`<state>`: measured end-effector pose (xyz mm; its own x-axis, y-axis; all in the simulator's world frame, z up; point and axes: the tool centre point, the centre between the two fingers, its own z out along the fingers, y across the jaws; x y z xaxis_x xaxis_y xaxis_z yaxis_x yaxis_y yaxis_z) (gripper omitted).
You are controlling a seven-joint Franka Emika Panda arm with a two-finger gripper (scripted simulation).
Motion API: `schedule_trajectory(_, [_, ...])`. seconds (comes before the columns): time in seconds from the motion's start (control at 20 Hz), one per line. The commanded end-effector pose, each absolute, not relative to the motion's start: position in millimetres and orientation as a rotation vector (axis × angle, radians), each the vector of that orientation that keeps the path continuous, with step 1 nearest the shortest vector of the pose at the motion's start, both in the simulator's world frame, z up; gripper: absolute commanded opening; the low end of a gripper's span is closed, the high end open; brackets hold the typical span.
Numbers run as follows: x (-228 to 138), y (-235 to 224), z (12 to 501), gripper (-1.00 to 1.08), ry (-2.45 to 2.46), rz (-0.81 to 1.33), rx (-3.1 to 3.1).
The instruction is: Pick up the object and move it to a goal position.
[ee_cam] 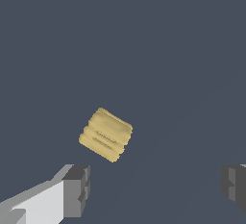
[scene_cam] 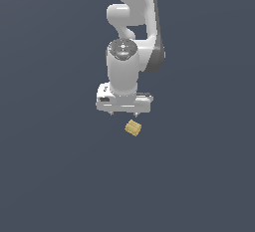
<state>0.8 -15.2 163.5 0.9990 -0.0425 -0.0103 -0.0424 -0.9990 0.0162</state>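
The object (scene_cam: 133,128) is a small tan-yellow ridged block lying on the dark grey surface. In the exterior view it sits just in front of and slightly to the exterior view's right of my white gripper (scene_cam: 124,113), which hangs above the surface. In the wrist view the object (ee_cam: 105,134) lies ahead of the gap between the fingers, nearer the one finger (ee_cam: 77,189) than the other (ee_cam: 234,187). My gripper (ee_cam: 154,189) is open and empty, its fingers spread wide. It is apart from the block.
The surface (scene_cam: 50,176) is a plain dark grey plane on all sides. The white arm (scene_cam: 132,22) rises behind the gripper. No goal marker shows.
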Motion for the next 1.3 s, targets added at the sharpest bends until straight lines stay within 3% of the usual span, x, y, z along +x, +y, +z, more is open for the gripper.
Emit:
schedule_trajectory(0.0, [0.8, -15.3, 163.5, 1.00, -0.066, -0.017, 3.125])
schedule_trajectory(1.25, [9.2, -12.1, 172.8, 1.00, 0.018, 0.029, 3.116])
